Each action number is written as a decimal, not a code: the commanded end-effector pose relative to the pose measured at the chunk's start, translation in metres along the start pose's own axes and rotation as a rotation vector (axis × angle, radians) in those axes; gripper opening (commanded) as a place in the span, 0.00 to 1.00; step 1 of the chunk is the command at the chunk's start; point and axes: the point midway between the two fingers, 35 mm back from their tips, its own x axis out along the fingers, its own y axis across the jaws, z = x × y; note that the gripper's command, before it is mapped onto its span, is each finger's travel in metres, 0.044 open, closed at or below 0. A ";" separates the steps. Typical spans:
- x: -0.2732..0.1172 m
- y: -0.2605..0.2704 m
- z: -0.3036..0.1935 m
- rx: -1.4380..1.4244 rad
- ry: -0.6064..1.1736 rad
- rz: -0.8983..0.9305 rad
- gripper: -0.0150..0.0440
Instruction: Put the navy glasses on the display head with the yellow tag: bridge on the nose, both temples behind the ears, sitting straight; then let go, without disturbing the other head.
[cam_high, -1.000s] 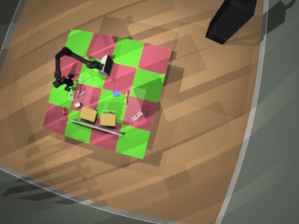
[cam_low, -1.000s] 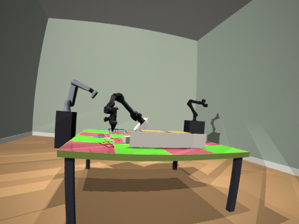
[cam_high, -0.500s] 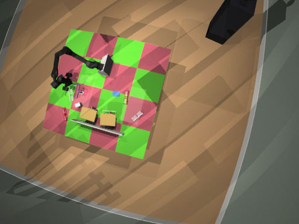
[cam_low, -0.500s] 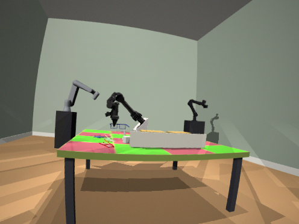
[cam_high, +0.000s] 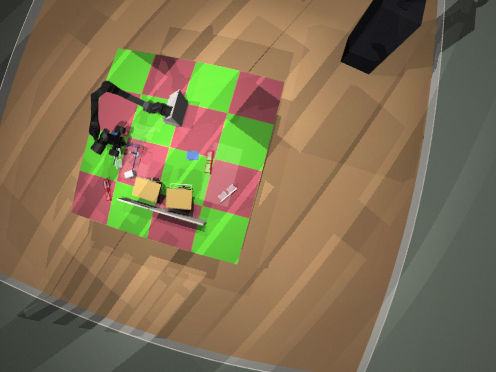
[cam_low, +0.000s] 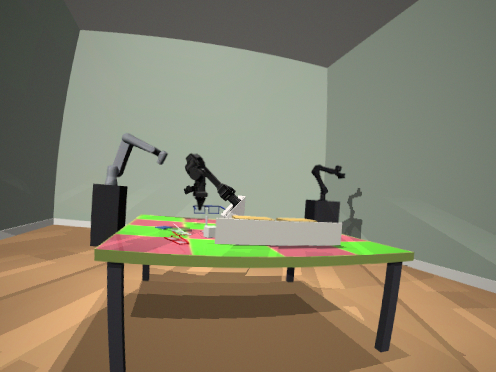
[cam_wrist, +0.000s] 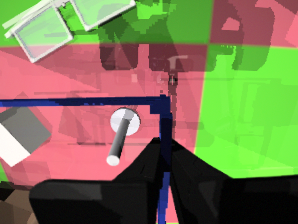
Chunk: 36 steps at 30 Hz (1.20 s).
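Note:
The navy glasses (cam_wrist: 90, 102) (cam_low: 215, 206) hang in the air above the table. My gripper (cam_wrist: 161, 143) (cam_low: 200, 207) is shut on one thin navy bar of them, and another bar runs left across the wrist view. A white rod (cam_wrist: 118, 142) (cam_low: 206, 218) stands upright on a round base close by, below the glasses. Two tan blocks (cam_high: 146, 190) (cam_high: 179, 199), seen from above in the top view, look like the display heads. They are away from the gripper. No yellow tag can be made out, and their faces are hidden.
A long pale wall (cam_high: 160, 211) (cam_low: 277, 234) stands beside the tan blocks. A white block (cam_high: 130, 174) (cam_wrist: 15, 142) and white glasses (cam_high: 118, 163) lie near the gripper. Red glasses (cam_high: 107, 190) (cam_high: 209, 162), a blue square (cam_high: 192, 155) and a tilted panel (cam_high: 179, 108) are also on the table.

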 end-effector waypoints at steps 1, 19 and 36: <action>0.003 0.007 -0.025 0.001 0.010 -0.005 0.25; 0.001 0.014 -0.146 0.025 0.005 -0.017 0.25; 0.003 -0.003 -0.197 0.039 -0.045 0.029 0.25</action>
